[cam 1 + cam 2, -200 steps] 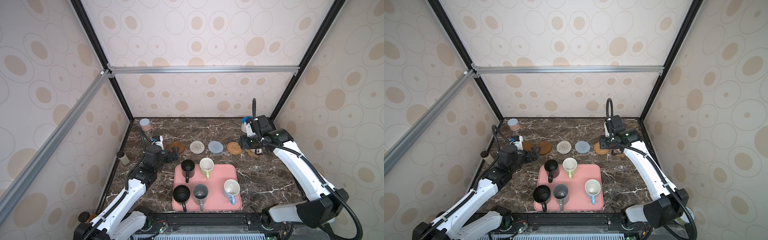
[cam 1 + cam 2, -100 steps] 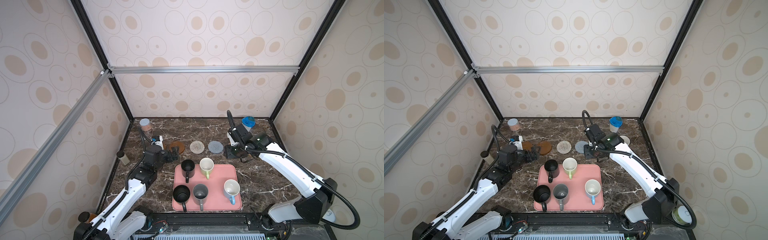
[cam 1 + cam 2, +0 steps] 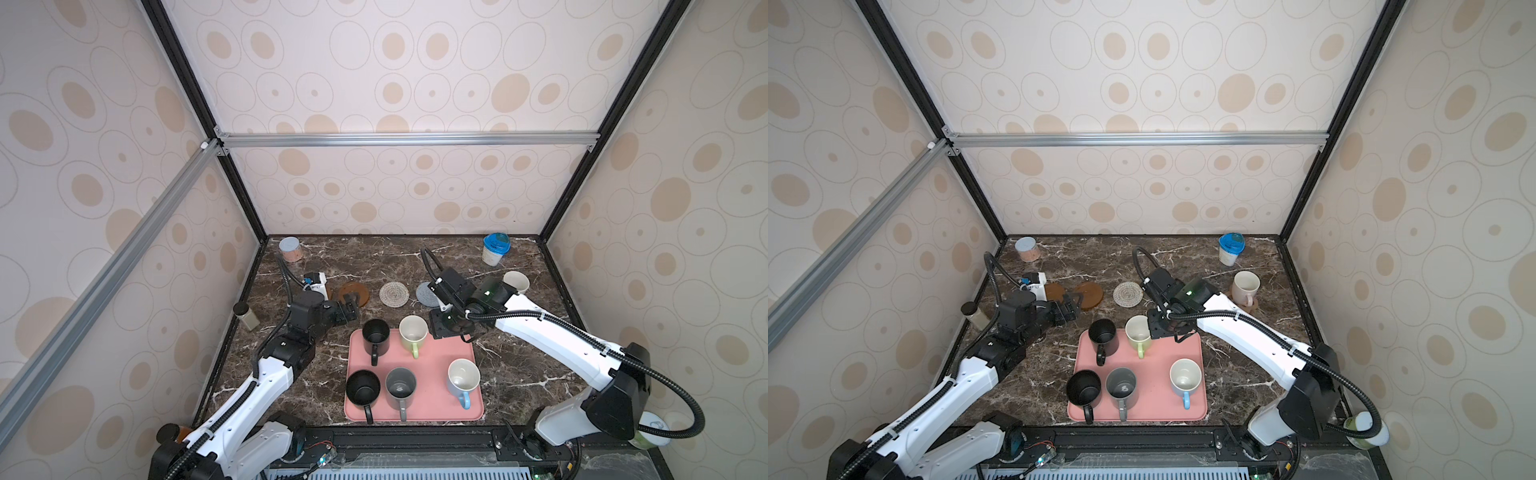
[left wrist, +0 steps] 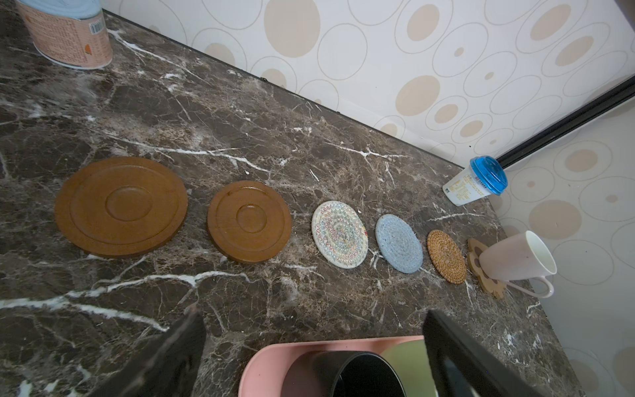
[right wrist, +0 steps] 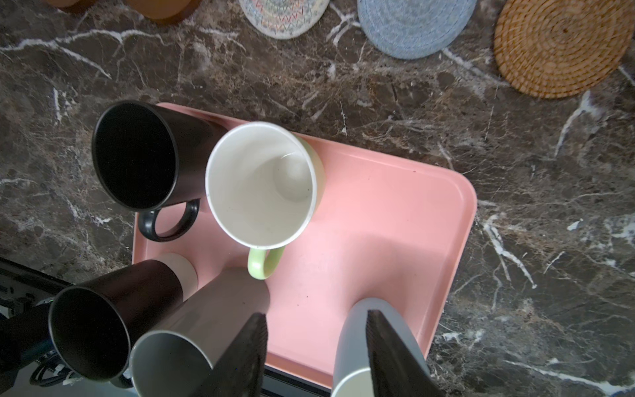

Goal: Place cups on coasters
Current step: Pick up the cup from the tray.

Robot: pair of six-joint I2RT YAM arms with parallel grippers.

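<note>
Entry: right claw (image 5: 314, 321), half-spread and empty over pink rectangular tray (image 5: 378, 206), best lowered astride rim of light green ceramic mug (image 5: 261, 185), clear of adjacent black ceramic mug (image 5: 137, 154); left claw (image 4: 312, 326) spread wide.

We see soft, even overhead light in both top views, with faint shadows on the counter (image 3: 374, 257). Straight lines stay straight toward the edges. In its wrist view the left gripper (image 4: 312, 311) looms dark and blurred near the lens.
</note>
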